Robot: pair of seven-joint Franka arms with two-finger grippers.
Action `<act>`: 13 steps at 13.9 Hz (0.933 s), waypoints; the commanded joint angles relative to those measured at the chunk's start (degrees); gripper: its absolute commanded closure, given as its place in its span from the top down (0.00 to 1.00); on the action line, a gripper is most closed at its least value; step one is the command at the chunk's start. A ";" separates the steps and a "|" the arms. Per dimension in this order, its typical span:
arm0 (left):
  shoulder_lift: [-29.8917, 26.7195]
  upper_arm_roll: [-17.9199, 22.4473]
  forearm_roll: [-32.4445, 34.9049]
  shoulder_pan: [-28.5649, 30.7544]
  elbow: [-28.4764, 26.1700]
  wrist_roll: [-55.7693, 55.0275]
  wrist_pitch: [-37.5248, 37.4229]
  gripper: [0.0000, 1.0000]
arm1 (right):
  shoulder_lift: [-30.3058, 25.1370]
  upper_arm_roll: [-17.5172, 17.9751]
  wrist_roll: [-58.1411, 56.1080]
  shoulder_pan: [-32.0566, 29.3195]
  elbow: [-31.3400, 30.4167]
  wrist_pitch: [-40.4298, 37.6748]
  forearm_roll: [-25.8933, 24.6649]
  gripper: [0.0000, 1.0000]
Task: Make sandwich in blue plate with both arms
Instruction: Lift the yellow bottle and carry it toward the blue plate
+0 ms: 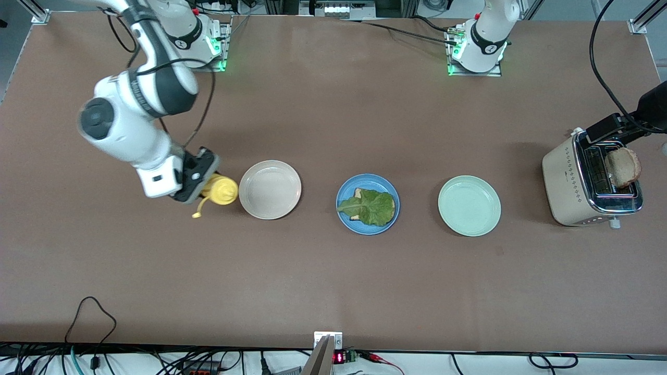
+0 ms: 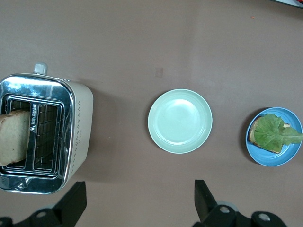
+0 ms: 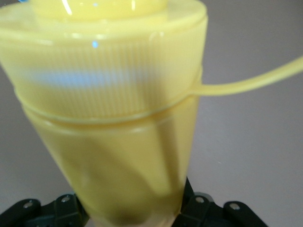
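Right gripper [image 1: 200,179] clamps the yellow sauce bottle [image 1: 219,190] beside the cream plate [image 1: 270,189], likely for saucing the toast and lettuce [image 1: 371,207] on the mid-table blue plate [image 1: 368,204], while left gripper [image 2: 137,201] hangs open near the toaster [image 1: 591,185] by the left arm's edge, probably for the second slice [image 1: 622,166].

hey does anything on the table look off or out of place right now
Nothing is spilled or damaged. One slice of toast leans askew out of the toaster. On the blue plate, only one slice shows under the lettuce. The right hand is at a yellow squeeze bottle.
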 commanded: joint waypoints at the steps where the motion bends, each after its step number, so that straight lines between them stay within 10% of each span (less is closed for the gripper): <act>1: -0.48 -0.92 -0.51 0.01 0.04 0.59 -0.09 1.00 | 0.05 0.15 10.85 6.33 0.19 -0.23 -7.85 0.00; 5: -0.75 -8.03 8.52 0.00 0.04 0.59 0.00 1.00 | 2.33 0.15 20.11 14.69 1.32 -0.23 -13.76 0.00; 13: -2.06 -8.48 3.28 2.63 -1.89 -0.64 1.23 1.00 | 11.82 -0.29 31.18 24.10 7.21 -0.23 -24.48 0.00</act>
